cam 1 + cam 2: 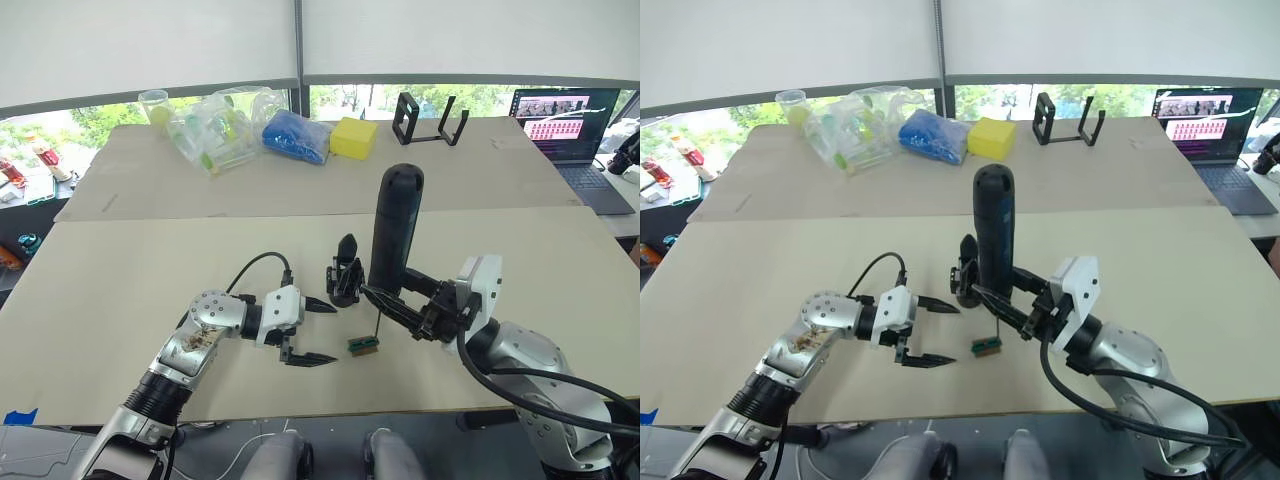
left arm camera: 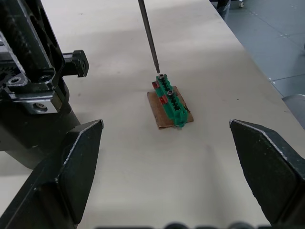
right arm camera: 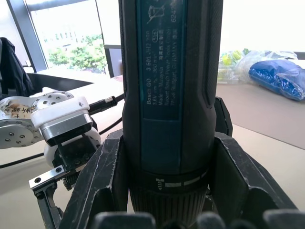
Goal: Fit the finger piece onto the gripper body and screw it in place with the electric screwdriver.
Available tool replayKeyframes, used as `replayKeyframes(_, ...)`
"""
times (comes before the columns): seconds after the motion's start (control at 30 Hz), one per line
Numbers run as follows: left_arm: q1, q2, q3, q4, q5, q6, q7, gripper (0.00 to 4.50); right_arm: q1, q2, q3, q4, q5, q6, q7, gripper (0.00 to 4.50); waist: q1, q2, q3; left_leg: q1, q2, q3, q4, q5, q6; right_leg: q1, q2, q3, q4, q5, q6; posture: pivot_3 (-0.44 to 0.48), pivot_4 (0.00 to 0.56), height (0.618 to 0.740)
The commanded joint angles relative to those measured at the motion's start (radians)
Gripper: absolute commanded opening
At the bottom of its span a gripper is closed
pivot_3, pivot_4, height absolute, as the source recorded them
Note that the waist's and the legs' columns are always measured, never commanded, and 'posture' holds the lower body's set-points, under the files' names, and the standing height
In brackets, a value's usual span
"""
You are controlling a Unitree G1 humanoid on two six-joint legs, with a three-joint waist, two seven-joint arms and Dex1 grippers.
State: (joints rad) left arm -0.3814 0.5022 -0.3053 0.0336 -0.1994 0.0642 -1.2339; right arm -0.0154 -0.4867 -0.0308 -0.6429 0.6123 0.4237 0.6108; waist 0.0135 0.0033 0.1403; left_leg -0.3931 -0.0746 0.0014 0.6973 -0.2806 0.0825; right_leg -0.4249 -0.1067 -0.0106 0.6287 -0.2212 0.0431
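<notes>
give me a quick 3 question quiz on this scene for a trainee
1. True or false: the right gripper holds the long black electric screwdriver upright.
2. The screwdriver's thin metal bit points down at: A) the small green-and-brown block, B) the yellow block, C) the open laptop.
3. Fill in: the left gripper is ____, holding nothing, near the small black gripper body.

Key: 1 true; 2 A; 3 open.
</notes>
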Motion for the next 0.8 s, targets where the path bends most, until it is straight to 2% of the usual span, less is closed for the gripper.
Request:
replayKeyframes(0.03,-0.017,-0.001,0.013,-0.003,-0.009,-0.02,-0.002,4.5,-0.002,0.001,-0.015,-0.05,0.02,-0.027,0.011,1.91,0.0,0.0,0.0,0.0,0.0,0.0,0.0,0.0,0.0,0.0,0.0,0.0,0.0,0.0,0.0,0.0,0.15,0.74)
replayKeyframes(0.8,-0.017,0.007,0.019,-0.009,-0.009,-0.017,0.001,4.5,-0.025,0.012,-0.004,-0.008,-0.005,-0.039,0.029,1.91,0.0,0.0,0.0,0.0,0.0,0.0,0.0,0.0,0.0,0.0,0.0,0.0,0.0,0.0,0.0,0.0,0.15,0.74)
